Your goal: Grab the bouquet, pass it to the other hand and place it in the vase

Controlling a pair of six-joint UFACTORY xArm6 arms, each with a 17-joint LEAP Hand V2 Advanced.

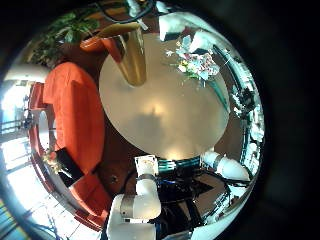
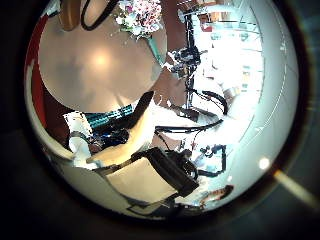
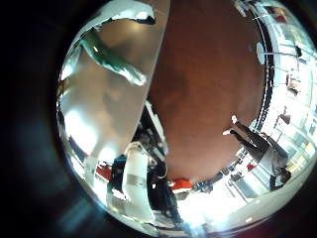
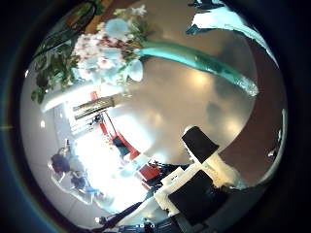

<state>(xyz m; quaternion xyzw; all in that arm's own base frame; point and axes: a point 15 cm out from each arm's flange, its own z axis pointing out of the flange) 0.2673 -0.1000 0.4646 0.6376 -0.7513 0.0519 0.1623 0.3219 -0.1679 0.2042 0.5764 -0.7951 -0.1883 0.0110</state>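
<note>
The bouquet lies near the edge of the round table, flower heads toward the vase, its wrapped stem pointing off the table. The tall, narrow vase stands upright at the table's far side. My right hand hangs just above the bouquet, which fills much of one right palm view. The right hand's fingers show at the view's edge, apart from the stem and not curled round it. My left hand is high over the table; only its arm and thumb show.
A sofa curves along one side of the table. A leafy plant stands behind the vase. Bare floor lies beyond the table's edge next to the bouquet.
</note>
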